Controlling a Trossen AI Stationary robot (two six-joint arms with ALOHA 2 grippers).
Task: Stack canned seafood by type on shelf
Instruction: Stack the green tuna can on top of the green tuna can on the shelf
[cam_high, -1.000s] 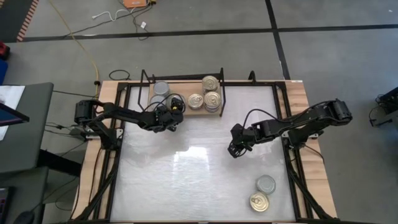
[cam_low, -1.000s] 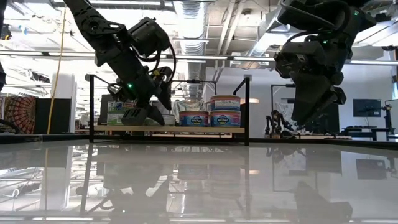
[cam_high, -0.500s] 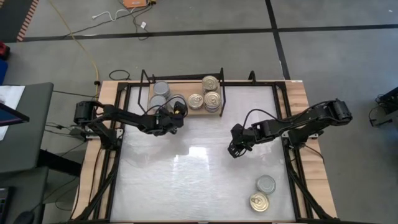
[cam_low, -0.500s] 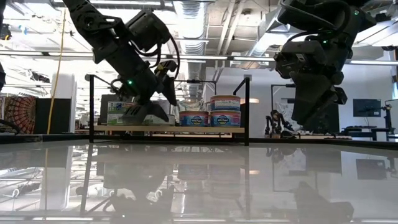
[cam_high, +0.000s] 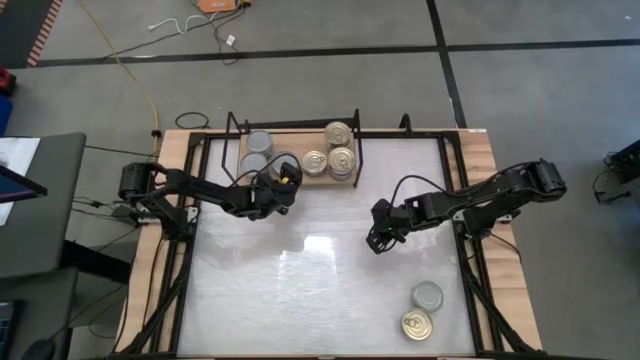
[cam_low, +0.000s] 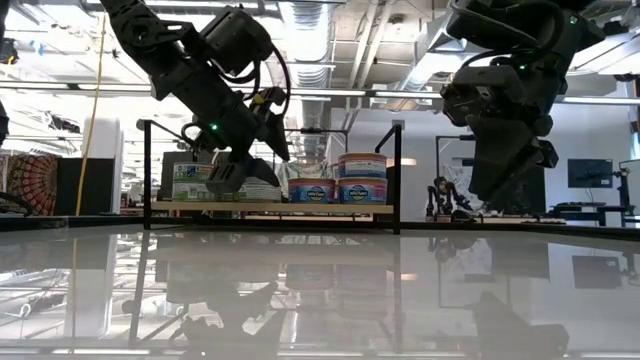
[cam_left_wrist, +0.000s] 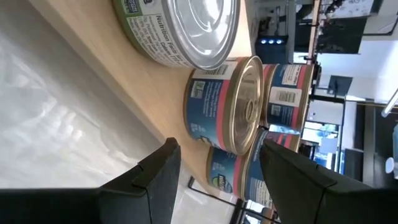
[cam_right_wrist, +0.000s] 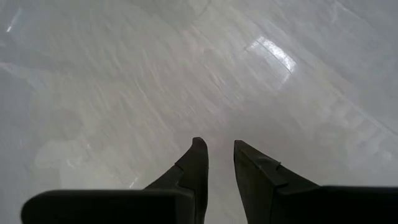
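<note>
Shelf (cam_high: 300, 178) of light wood in a black wire frame at the far edge of the white tabletop (cam_high: 320, 280), holding grey-topped tins (cam_high: 259, 142) on its left part and gold-topped tins (cam_high: 338, 133) on its right part, some of them stacked. Left gripper (cam_high: 283, 172) at the shelf's front edge, just beside the grey-topped tins, fingers (cam_left_wrist: 155, 171) half open and gripping nothing. Through the left wrist camera, a blue-labelled gold-topped tin (cam_left_wrist: 225, 104) between the two parted fingers, standing on the board, with a green-labelled grey-topped tin (cam_left_wrist: 180, 28) next to it and more blue-labelled tins (cam_left_wrist: 283, 93) behind. Right gripper (cam_high: 378, 240) over bare tabletop near the middle, well apart from the shelf, fingers (cam_right_wrist: 194, 163) close together with only a narrow gap, clasping nothing. Two loose tins at the near right of the table: a grey-topped one (cam_high: 428, 295) and, touching or just beside it, a gold-topped one (cam_high: 416, 324). From table height, left gripper (cam_low: 232, 178) low in front of the shelf (cam_low: 270, 207), blue-labelled tins (cam_low: 340, 180) stacked at its right end.
</note>
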